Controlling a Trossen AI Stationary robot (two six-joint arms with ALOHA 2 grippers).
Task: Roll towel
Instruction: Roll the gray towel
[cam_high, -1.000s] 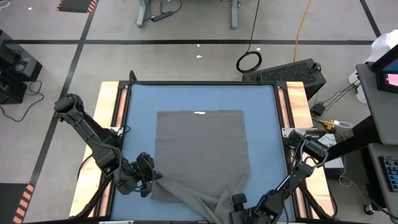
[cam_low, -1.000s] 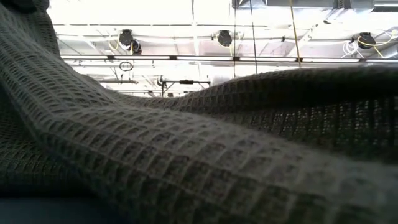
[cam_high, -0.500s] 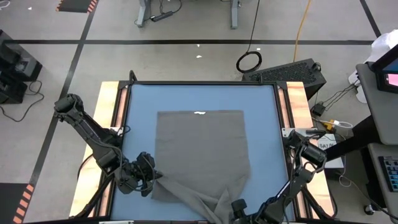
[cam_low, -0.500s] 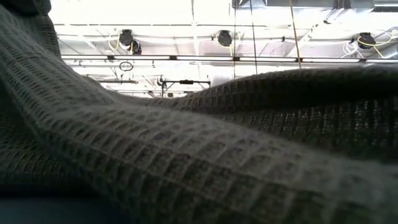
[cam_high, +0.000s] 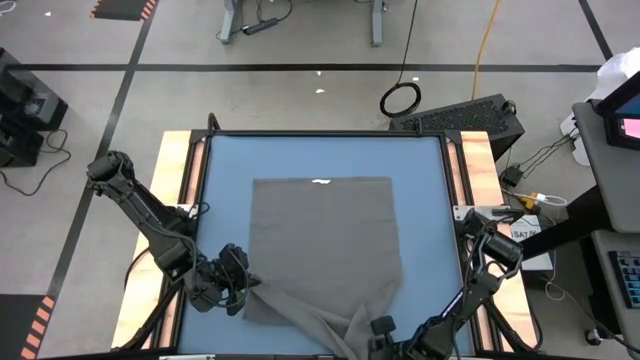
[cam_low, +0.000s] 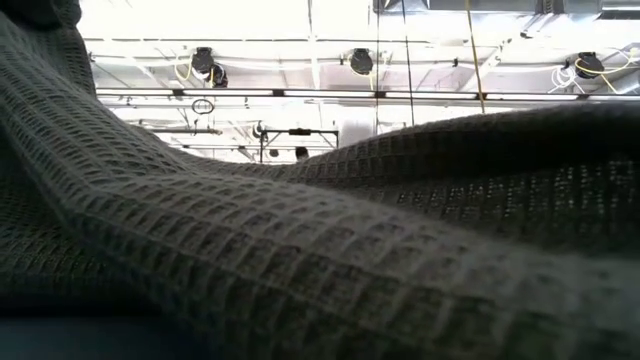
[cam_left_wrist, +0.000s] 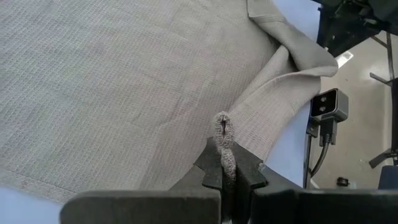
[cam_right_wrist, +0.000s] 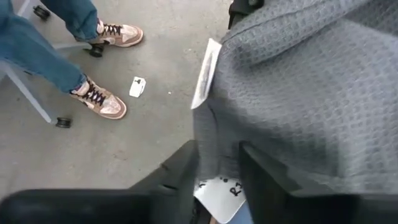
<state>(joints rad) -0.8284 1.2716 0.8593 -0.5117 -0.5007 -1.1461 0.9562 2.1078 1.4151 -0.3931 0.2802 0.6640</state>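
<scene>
The grey-brown towel (cam_high: 325, 240) lies spread on the blue tabletop (cam_high: 225, 200). Its far edge, with a small white tag (cam_high: 321, 182), is flat and its near edge is bunched into folds (cam_high: 330, 315). My left gripper (cam_high: 244, 291) is at the towel's near-left corner, shut on it. My right gripper (cam_high: 378, 327) is at the table's near edge by the towel's near-right part, closing on cloth. In the low view the towel (cam_low: 300, 250) fills the picture as raised folds. My left gripper pinches a small upright fold of the towel (cam_left_wrist: 224, 132) at its near-left corner between its two fingers, slanting down from the table's left. The rest of the towel lies on the table beyond it. My right gripper has a bunch of the towel's near-right part (cam_right_wrist: 219, 152) between its two fingers (cam_right_wrist: 264, 171). The cloth spreads away beyond the fingertips over the table's near edge. One layer or several, I cannot tell.
The low camera (cam_left_wrist: 324, 106) stands at the table's near edge, close to the towel's bunched fold. A person's legs and shoes (cam_right_wrist: 99, 99) show on the floor beyond the near edge. Wooden side rails (cam_high: 178, 180) flank the table. Bare blue top lies beyond the towel's far edge.
My right gripper has closed further on the towel's near-right part. In the low view the raised fold on that side has sunk slightly. The far edge has stayed flat.
</scene>
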